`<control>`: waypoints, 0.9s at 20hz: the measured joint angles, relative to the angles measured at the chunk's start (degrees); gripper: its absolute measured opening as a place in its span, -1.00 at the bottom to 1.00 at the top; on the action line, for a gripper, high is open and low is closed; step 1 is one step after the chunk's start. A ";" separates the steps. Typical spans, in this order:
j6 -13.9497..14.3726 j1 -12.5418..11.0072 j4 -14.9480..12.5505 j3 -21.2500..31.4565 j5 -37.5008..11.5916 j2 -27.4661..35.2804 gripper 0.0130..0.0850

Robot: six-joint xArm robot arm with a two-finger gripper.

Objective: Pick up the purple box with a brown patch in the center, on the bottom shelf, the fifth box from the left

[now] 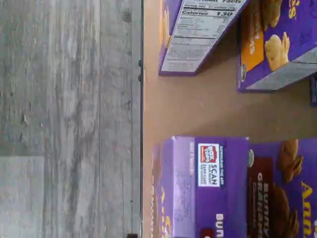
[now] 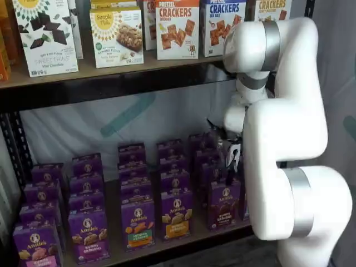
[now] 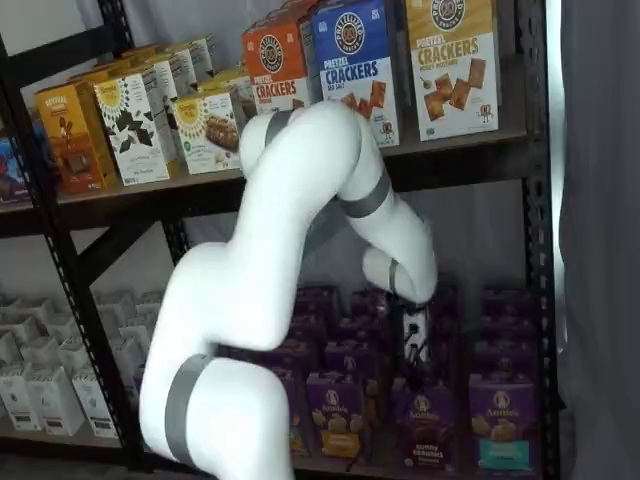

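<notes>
The purple box (image 2: 225, 203) with the brown patch stands upright at the front of the bottom shelf (image 2: 183, 243), in both shelf views (image 3: 425, 424). My gripper (image 2: 231, 167) hangs just behind it, fingers pointing down (image 3: 410, 352), open, with nothing held between them. In the wrist view the same box (image 1: 223, 188) shows its top flap with a scan label and part of its brown-patched front, standing on the brown board (image 1: 198, 114) near the black front rim.
Rows of purple cartons fill the shelf: an orange-banded one (image 2: 177, 214) to the left, a teal-banded one (image 3: 500, 420) to the right. Cracker boxes (image 2: 177, 28) line the upper board. My white arm (image 2: 289, 139) blocks the right side. Grey floor (image 1: 64, 119) lies below.
</notes>
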 joint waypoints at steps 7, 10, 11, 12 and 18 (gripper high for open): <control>14.25 0.61 -15.65 5.48 -4.87 -2.22 1.00; 14.67 0.85 -15.84 6.31 -5.32 -2.30 1.00; 14.60 0.94 -15.65 6.24 -5.12 -2.09 1.00; 14.66 1.01 -15.63 6.06 -4.90 -1.86 1.00; 14.60 1.41 -15.08 2.83 -3.05 1.16 1.00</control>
